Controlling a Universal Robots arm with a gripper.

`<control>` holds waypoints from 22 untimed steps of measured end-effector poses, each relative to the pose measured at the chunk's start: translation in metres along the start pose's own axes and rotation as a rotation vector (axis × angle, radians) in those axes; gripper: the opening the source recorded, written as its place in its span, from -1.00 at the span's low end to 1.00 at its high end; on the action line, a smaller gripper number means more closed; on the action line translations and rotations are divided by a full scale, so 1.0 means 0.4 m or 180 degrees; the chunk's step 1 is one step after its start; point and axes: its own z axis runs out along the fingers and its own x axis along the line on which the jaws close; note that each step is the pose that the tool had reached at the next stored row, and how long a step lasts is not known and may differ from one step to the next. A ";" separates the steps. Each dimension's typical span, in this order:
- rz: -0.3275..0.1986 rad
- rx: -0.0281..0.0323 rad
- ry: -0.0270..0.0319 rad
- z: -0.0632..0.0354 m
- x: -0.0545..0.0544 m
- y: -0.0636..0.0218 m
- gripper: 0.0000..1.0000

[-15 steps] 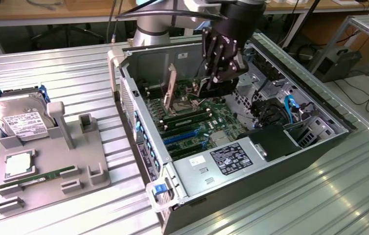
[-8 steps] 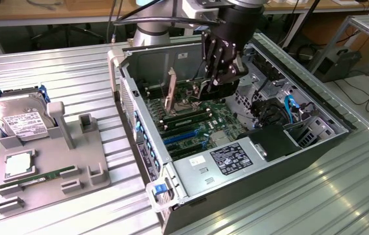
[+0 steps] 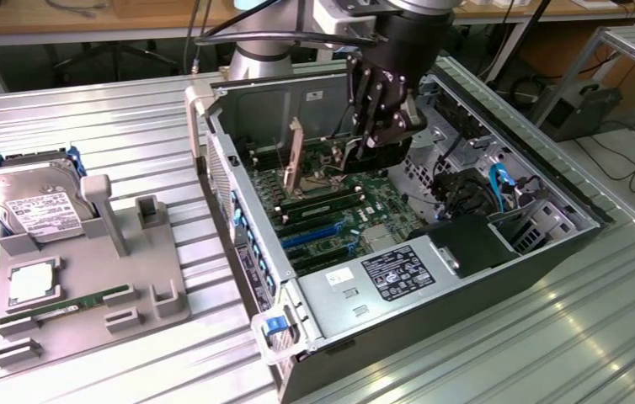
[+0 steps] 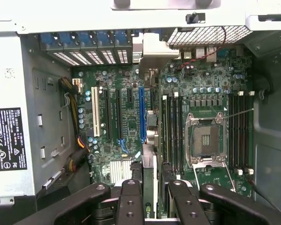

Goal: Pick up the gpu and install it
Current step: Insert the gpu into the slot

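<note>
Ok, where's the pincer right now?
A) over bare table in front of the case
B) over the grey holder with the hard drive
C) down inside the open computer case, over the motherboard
C: the pincer hangs inside the open computer case, above the motherboard.

My end effector [image 3: 383, 126] hangs inside the computer case [image 3: 219, 168], which lies open from above. Around me the room is tight. The far wall [image 3: 284, 97] is close, and the drive bay [image 3: 525, 223] and a blue cable [image 3: 499, 189] crowd the exterior view's right. The power supply [image 3: 391, 273] blocks the near end. Below, memory sticks [image 4: 172, 131] and slots [image 4: 142, 115] rise from the motherboard [image 4: 206, 93]. The gpu [image 4: 150, 180] fills the gap between my fingers. Outside the case, the table [image 3: 126, 109] gives open passage.
</note>
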 end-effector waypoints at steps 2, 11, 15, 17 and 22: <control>-0.0002 0.0004 0.0000 0.003 0.000 0.000 -0.47; -0.0012 0.0028 0.0000 0.031 0.001 0.000 -0.47; -0.0018 0.0029 -0.0001 0.038 0.001 0.000 -0.47; -0.0023 0.0039 -0.0001 0.059 0.002 0.000 -0.47; -0.0030 0.0049 -0.0002 0.097 0.003 -0.001 -0.47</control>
